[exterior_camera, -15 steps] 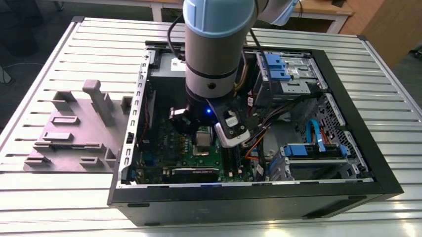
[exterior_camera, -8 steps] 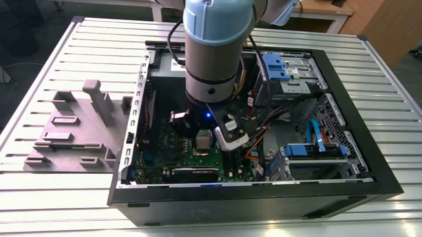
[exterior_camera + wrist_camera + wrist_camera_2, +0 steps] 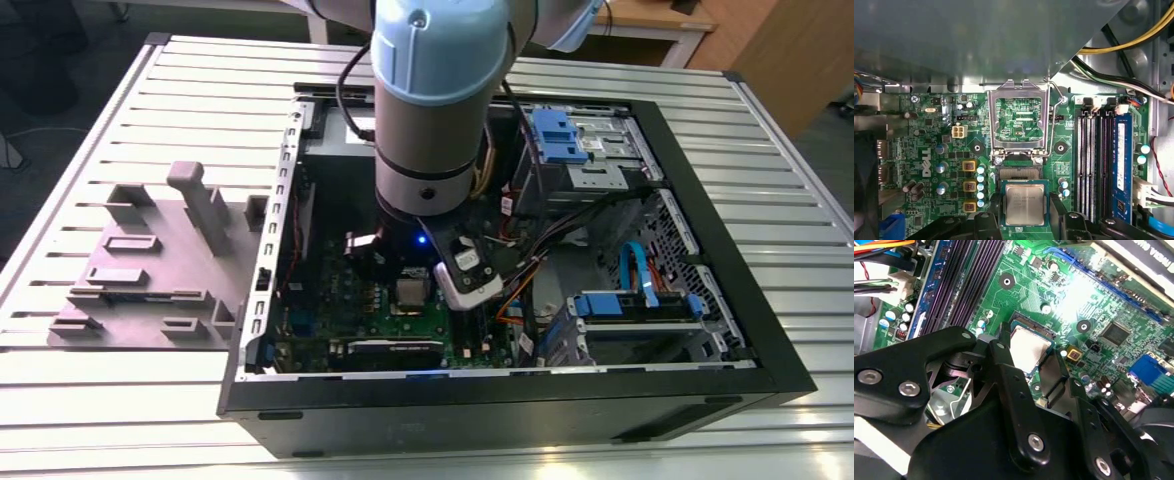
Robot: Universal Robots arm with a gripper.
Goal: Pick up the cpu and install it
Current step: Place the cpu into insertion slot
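Gleaming flat silvery square cpu (image 3: 1025,204)

An open case (image 3: 507,412) is lying near the middle of the slatted table (image 3: 200,90). A grey fixture (image 3: 147,270) is sitting just beside it, toward the table's edge at the exterior view's left. A motherboard (image 3: 929,125) is lying inside the case.

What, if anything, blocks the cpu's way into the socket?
Nothing visible does. The metal frame is flipped open, clear of the socket, and the cpu lies right at the socket with the hand around it.
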